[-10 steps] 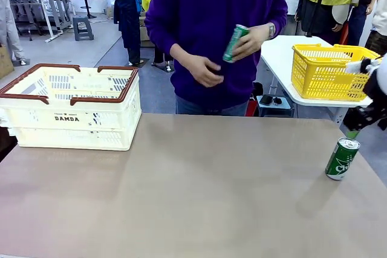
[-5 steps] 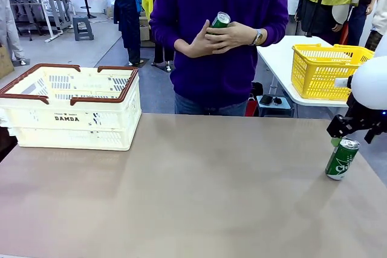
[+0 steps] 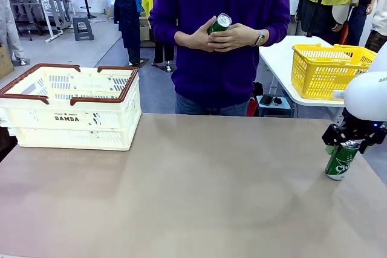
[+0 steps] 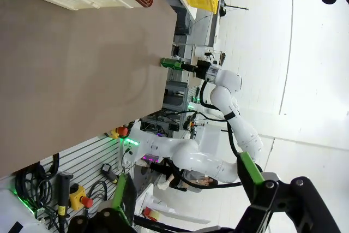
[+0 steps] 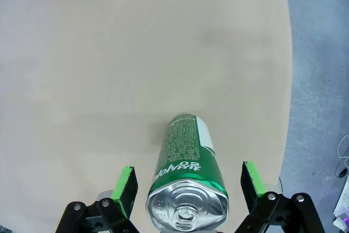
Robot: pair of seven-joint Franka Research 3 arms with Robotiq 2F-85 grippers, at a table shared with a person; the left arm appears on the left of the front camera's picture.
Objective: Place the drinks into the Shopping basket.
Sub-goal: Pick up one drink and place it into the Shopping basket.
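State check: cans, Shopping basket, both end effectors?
left end effector: open, empty.
right end effector: open, straddling the table can, not touching it.
table can: upright, not gripped.
held can: in the person's hands.
Shopping basket: upright on the table, no drinks seen inside.

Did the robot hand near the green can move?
Yes. The right gripper has come down and leftward in the front view, from beside the yellow basket to the top of the standing green can, jaws open on either side.

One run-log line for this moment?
right gripper open, straddling standing green can | left gripper open | person's hands holding second green can | Shopping basket at far left
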